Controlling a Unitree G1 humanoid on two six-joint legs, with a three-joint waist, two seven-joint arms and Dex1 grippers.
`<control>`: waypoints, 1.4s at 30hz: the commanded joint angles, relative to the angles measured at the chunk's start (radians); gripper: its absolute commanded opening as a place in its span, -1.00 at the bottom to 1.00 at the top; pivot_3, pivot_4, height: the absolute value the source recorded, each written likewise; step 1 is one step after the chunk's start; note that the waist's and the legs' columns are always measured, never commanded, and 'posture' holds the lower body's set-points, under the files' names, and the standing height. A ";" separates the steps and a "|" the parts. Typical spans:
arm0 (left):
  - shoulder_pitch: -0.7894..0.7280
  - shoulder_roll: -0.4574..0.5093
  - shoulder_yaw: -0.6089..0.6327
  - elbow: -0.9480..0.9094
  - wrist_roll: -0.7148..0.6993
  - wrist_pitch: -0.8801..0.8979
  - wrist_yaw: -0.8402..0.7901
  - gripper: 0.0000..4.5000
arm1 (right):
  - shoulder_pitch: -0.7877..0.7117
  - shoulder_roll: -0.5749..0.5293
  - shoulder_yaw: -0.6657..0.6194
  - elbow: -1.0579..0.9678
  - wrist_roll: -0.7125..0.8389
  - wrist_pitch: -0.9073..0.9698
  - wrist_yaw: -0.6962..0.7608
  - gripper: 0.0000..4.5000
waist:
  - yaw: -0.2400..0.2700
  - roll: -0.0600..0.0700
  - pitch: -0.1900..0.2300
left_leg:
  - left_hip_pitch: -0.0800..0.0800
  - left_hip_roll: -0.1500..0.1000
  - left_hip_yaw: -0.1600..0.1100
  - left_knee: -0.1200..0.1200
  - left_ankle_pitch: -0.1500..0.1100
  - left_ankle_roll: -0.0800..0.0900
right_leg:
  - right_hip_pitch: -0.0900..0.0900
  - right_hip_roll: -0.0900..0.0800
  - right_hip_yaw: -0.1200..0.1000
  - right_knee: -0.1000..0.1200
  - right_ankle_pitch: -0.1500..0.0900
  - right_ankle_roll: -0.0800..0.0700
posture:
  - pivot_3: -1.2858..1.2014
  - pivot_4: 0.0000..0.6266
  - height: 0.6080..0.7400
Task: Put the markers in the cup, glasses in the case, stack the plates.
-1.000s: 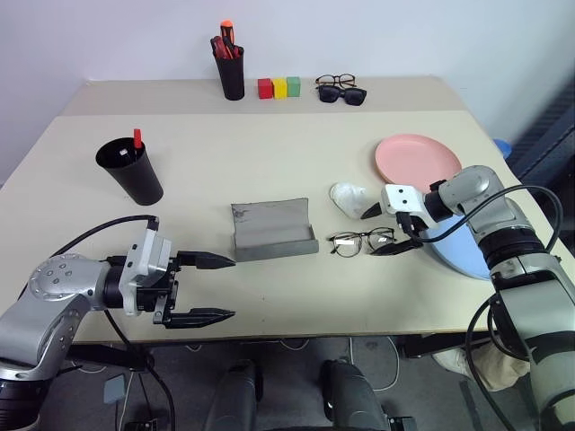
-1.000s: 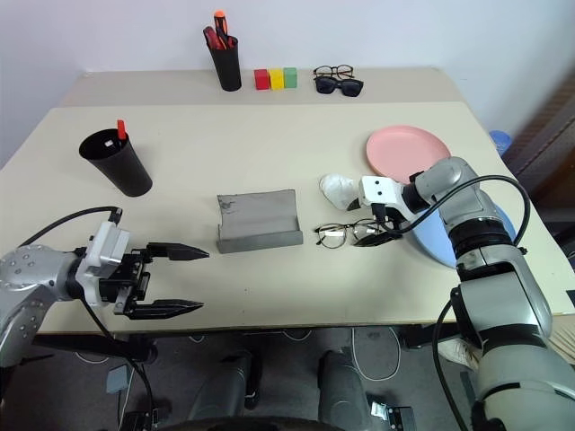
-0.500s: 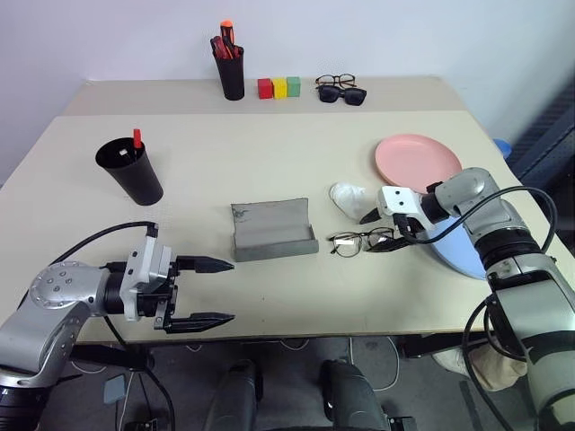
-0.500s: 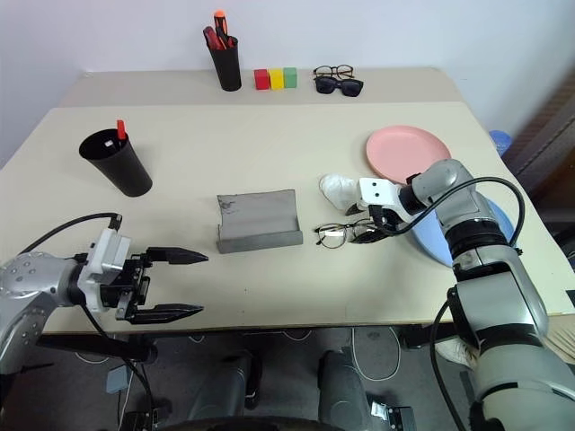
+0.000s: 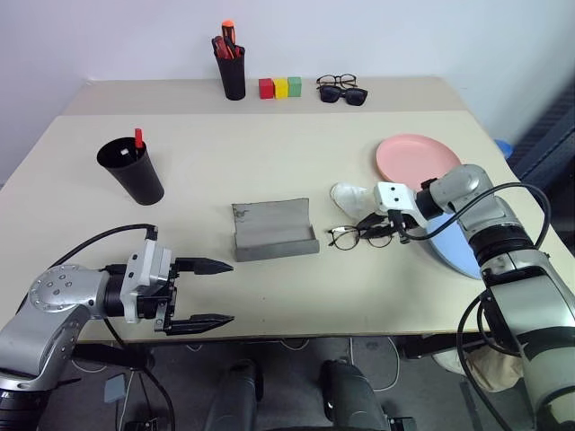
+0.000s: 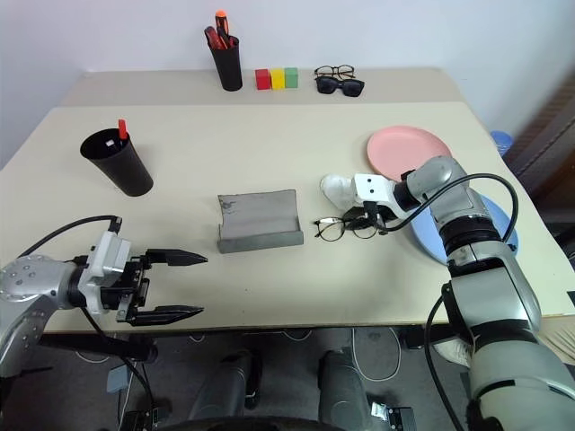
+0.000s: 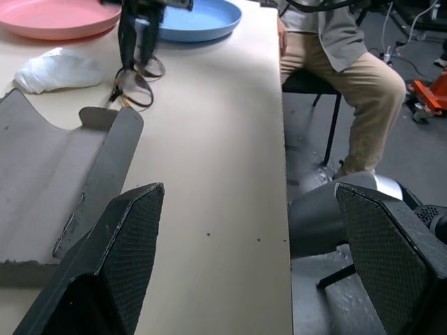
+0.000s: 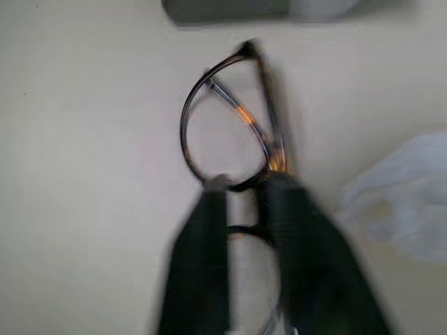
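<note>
We see the right gripper [image 5: 375, 221] with its two black fingers [image 8: 202, 265] closing on the glasses [image 5: 359, 236], still a little apart around the frame near the bridge; one clear lens sticks out just past the fingertips, and the other sits between the fingers. The glasses lie at the table [image 5: 269, 162] surface just beyond those fingertips, toward the case [image 5: 272, 230]. The grey case stands open with its lid up, a short way beyond the glasses from the right fingers. A crumpled white cloth [image 5: 350, 196] lies just beside the right fingers, on the far side. The pink plate [image 5: 418, 159] rests behind the right gripper, and the blue plate [image 5: 461, 254] lies under the right forearm, apart from the pink one.

The left gripper [image 5: 212, 292] hovers at the near table edge with its fingers [image 7: 105, 279] spread wide apart and nothing between them. The open case lies ahead of these fingertips, well apart from them. The black cup [image 5: 132, 171] stands far off to the side of the left fingers, with a red-capped marker [image 5: 138, 138] poking out of its rim. In the left wrist view a seated person [image 7: 335, 63] shows beyond the table edge.
</note>
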State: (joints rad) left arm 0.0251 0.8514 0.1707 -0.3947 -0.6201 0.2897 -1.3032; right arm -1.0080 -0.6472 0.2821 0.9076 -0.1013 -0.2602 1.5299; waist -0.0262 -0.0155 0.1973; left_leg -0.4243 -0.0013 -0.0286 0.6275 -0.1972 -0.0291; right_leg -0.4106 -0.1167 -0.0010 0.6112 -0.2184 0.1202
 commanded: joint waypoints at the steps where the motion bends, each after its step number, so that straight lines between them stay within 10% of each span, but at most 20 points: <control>1: -0.008 0.001 -0.003 -0.024 -0.006 -0.005 0.007 0.79 | -0.008 -0.010 -0.009 0.019 -0.011 -0.014 -0.019 -0.99 | -0.010 -0.001 -0.001 | 0.001 0.000 0.000 0.000 0.000 0.000 | 0.001 0.000 0.000 0.000 0.000 0.000 | 0.03 -0.52 1.00; 15: -0.017 0.003 -0.012 -0.027 -0.011 0.005 0.013 0.79 | -0.024 -0.003 -0.040 -0.024 0.035 0.067 0.018 -0.99 | -0.016 0.000 0.000 | 0.001 0.000 0.000 0.000 0.000 0.000 | 0.001 0.000 0.000 0.000 0.000 0.000 | 0.03 -0.52 1.00; 27: -0.037 0.001 -0.035 -0.010 -0.007 0.003 0.013 0.79 | -0.045 0.080 -0.087 -0.512 0.305 0.653 0.056 -0.99 | -0.013 0.003 0.002 | -0.002 0.001 0.000 -0.004 0.000 0.000 | -0.006 0.000 0.001 0.002 0.000 0.000 | 0.03 -0.52 1.00; 42: 0.026 0.009 -0.008 -0.069 -0.024 0.016 0.038 0.79 | -0.132 0.325 -0.051 -0.291 0.265 0.609 -0.135 -0.99 | -0.017 0.003 0.002 | -0.004 0.000 0.001 -0.006 0.001 -0.001 | -0.009 0.001 0.001 0.003 0.000 0.000 | 0.03 -0.52 1.00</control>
State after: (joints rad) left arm 0.0463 0.8520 0.1344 -0.4189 -0.6221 0.3042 -1.2705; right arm -1.0933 -0.3366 0.2409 0.6087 0.1612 0.3642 1.4098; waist -0.0429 -0.0125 0.1992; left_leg -0.4283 -0.0008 -0.0278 0.6213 -0.1961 -0.0307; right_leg -0.4198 -0.1157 -0.0003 0.6139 -0.2184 0.1201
